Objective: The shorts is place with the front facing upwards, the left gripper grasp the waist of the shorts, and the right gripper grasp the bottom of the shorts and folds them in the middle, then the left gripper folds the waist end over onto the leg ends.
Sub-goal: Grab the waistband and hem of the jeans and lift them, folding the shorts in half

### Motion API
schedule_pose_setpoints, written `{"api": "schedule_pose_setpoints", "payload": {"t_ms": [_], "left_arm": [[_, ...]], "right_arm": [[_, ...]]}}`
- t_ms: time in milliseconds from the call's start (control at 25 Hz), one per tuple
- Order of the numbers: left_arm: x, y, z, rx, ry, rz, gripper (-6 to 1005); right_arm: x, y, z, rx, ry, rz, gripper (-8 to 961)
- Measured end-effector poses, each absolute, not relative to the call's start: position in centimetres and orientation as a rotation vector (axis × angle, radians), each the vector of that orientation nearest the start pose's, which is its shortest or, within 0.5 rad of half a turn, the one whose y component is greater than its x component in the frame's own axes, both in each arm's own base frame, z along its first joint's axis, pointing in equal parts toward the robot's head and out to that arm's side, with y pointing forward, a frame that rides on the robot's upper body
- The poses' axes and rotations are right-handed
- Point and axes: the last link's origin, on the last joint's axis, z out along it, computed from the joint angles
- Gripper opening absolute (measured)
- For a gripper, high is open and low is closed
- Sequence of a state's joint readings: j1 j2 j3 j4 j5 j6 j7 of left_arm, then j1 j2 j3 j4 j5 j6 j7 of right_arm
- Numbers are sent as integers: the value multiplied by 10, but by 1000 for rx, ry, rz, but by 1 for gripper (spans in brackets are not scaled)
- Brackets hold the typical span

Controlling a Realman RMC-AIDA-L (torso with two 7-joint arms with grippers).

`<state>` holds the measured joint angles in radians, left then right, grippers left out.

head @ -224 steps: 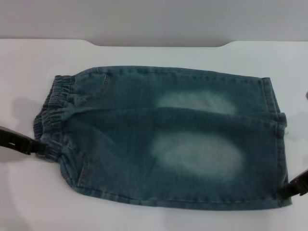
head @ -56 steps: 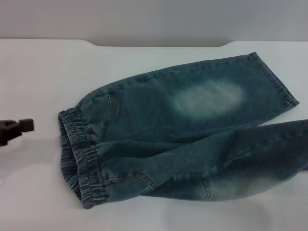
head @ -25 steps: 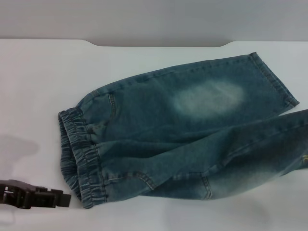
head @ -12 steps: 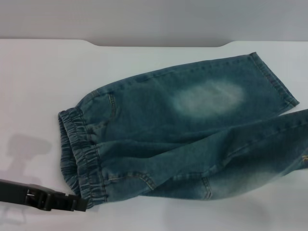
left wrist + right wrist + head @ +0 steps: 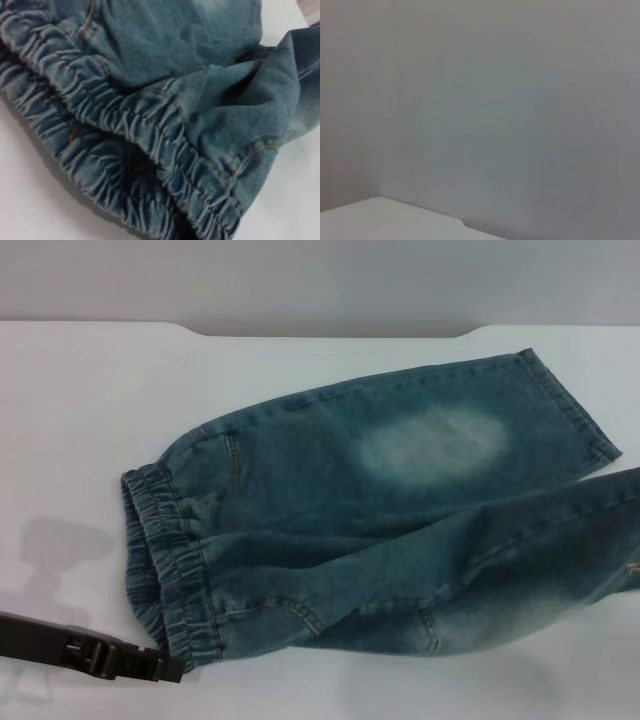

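The shorts (image 5: 380, 530) are faded blue-green denim and lie partly on the white table, with the two legs spread apart towards the right. The puckered elastic waist (image 5: 160, 560) is at the left end. The far leg's bottom hem (image 5: 578, 410) shows at the upper right, while the near leg runs off the right edge. My left gripper (image 5: 172, 668) reaches in low from the left, its tip at the near corner of the waist. The left wrist view is filled by the ruffled waist (image 5: 125, 130). The right gripper is out of view.
The white table (image 5: 80, 410) has bare surface to the left of the shorts and behind them, and its back edge meets a grey wall. The right wrist view shows only the wall and a table corner (image 5: 380, 220).
Nine seconds ago the legs lay together with a gripper at each near corner. Now the legs are spread, the right gripper is gone, and the left has moved to the waist's near corner.
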<state>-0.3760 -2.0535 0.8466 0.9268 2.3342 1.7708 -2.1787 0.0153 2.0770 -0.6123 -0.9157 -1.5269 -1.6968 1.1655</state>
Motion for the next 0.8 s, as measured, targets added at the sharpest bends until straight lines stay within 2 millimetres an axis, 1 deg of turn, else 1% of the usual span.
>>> {"api": "schedule_pose_setpoints", "payload": {"t_ms": [800], "left_arm": [[-307, 270, 14, -2650, -1679, -99, 403]], "right_arm": [[340, 210, 102, -2163, 459, 840, 30]]}}
